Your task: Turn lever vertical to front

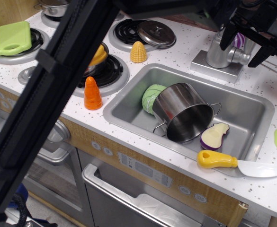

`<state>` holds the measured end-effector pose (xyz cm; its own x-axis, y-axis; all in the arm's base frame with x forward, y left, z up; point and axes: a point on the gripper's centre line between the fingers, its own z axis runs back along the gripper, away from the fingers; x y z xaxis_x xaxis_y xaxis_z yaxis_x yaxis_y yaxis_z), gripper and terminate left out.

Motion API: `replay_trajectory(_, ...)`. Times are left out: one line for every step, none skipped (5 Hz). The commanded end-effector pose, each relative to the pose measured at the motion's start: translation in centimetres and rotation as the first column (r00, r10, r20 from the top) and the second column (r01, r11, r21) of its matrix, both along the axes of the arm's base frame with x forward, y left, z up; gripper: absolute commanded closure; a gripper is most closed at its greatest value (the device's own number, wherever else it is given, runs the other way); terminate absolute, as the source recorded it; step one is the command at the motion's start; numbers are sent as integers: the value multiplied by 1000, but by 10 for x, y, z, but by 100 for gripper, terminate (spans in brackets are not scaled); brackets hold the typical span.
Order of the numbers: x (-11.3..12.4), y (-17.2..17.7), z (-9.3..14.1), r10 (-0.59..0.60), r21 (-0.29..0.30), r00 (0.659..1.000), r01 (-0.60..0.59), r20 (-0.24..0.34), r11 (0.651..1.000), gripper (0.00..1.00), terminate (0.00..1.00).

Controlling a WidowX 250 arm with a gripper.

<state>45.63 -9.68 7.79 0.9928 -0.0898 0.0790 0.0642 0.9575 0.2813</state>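
Lever [241, 55]: juts sideways from tap [219, 52] on grey base behind sink [252, 101]. My gripper [246, 46]: fingers spread wide, straddling the lever from above. Sink holds tipped pot [183, 112], cabbage [150, 97], eggplant half [214, 136].

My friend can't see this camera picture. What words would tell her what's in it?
A black gripper hangs open around the silver lever of a toy kitchen tap. In the sink below lie a tipped steel pot, a cabbage and an eggplant slice.
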Motion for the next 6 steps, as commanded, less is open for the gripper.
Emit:
replay_trajectory(0, 0, 0, 0, 0, 1000, 0, 0, 1000, 0, 0)
replay_trajectory(7, 1, 8, -11, 8, 995, 10, 100, 1000, 0, 0)
replay_trajectory(8, 1, 18, -11, 22, 990, 8, 142, 1000, 0, 0)
replay_trajectory(15, -1, 31, -26, 37, 980, 19, 199, 999, 0, 0)
replay_trajectory(24, 1, 44, -40, 46, 974, 30, 225, 998, 0, 0)
replay_trajectory(31, 0, 50, -42, 67, 961, 24, 273, 997, 0, 0)
